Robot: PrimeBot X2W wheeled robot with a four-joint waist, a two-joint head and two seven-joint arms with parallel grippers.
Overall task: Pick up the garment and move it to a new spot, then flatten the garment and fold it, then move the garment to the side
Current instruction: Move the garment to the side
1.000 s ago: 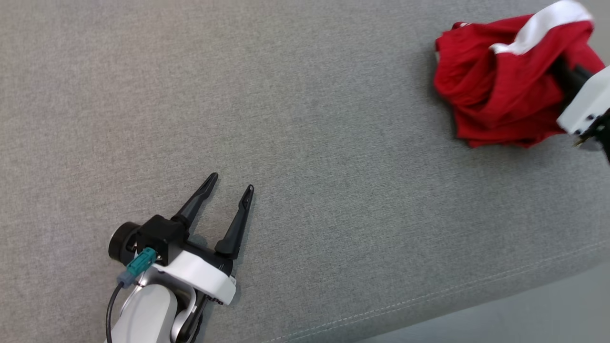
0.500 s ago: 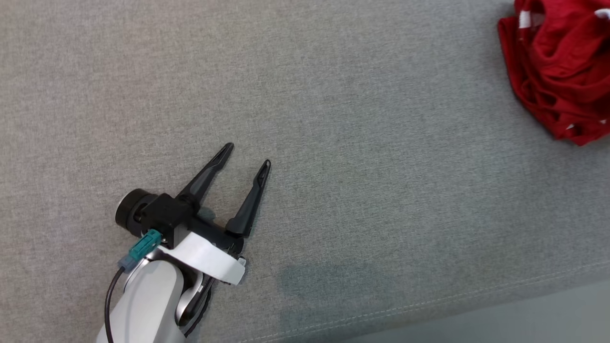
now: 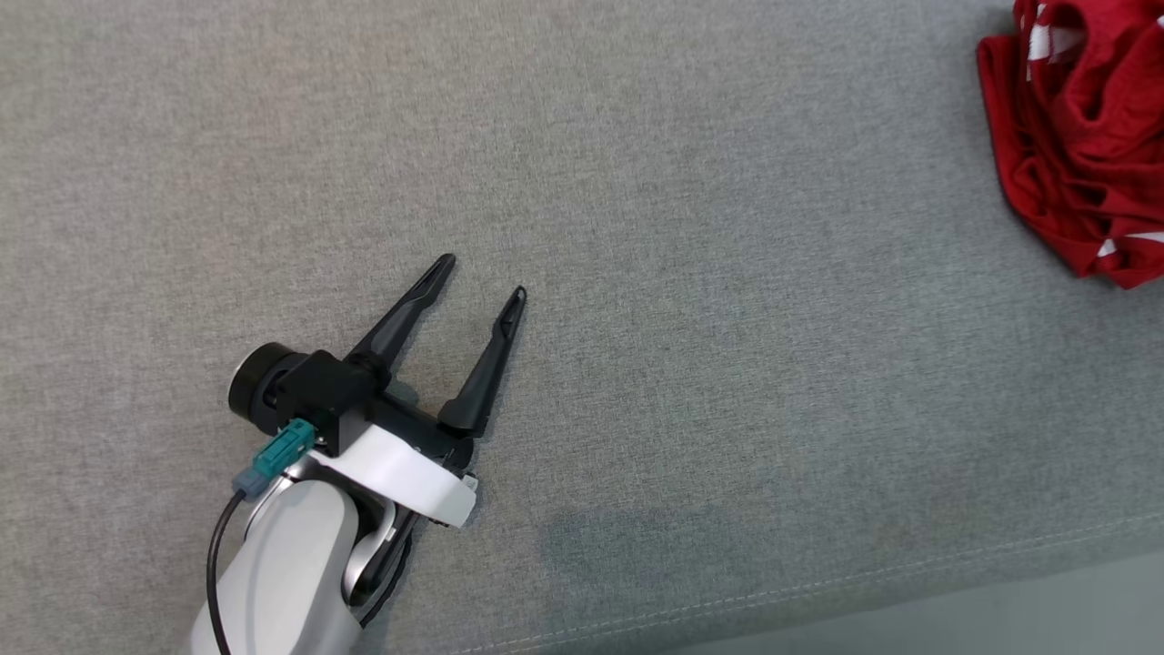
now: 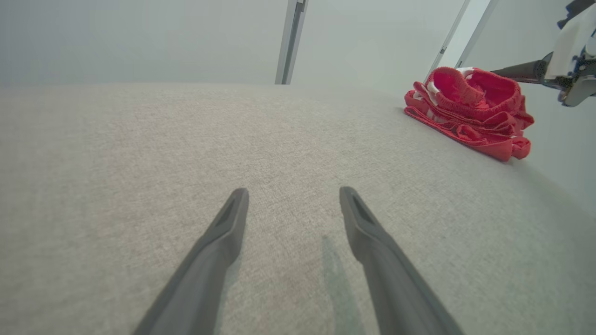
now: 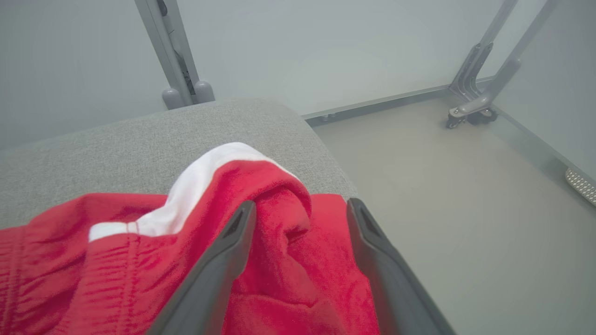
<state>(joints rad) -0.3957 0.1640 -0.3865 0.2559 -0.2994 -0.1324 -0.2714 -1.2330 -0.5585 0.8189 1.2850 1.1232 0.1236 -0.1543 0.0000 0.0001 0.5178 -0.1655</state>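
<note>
We record a wide grey fabric-covered cushion (image 3: 691, 273) as the work surface, with a stitched seam along its near edge. In the right wrist view a pale floor (image 5: 442, 186) lies beyond the cushion's rounded corner.

The red garment (image 3: 1082, 155), with white stripes and a gathered elastic waistband, lies bunched in a heap at the cushion's far right, close to that corner.

The left gripper (image 3: 482, 277) sits low over bare cushion, well apart from the garment. Its fingers are spread and nothing lies between them.

The right gripper (image 5: 301, 203) is at the heap. Its fingers are parted, with a raised red fold between them. We see no pinch on the cloth, so we report it as released.
</note>
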